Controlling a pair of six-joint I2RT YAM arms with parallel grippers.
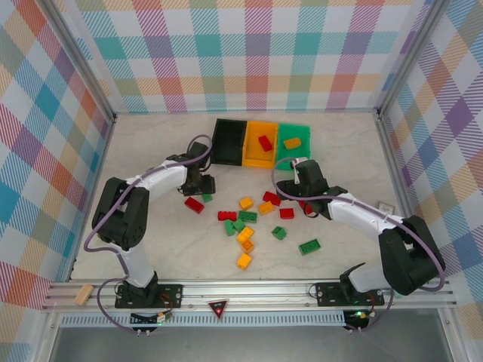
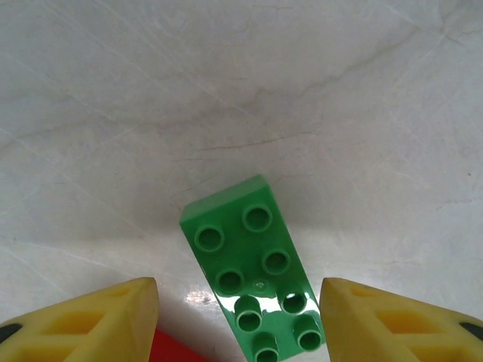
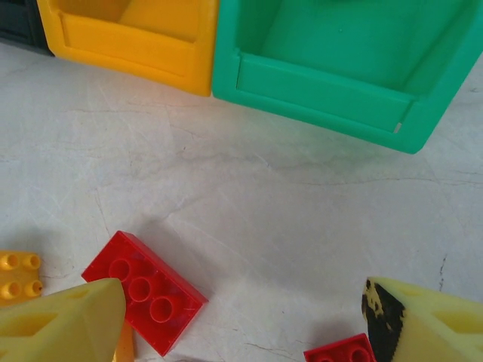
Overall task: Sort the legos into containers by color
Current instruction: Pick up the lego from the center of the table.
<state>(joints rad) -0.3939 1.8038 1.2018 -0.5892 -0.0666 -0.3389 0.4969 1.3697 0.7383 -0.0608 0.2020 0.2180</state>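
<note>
Left hand hangs low over tabletop, left of centre. Jaws part open astride green brick; no contact visible, nothing held. Right hand wide open, holding nothing, above loose red brick just before bins. Bins at far edge, centre: binned red brick in orange bin, orange brick in green. Judged early: most bricks lie unsorted mid-tabletop.

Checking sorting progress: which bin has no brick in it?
The black bin, leftmost; the orange bin holds a red brick, the green bin an orange brick.
</note>
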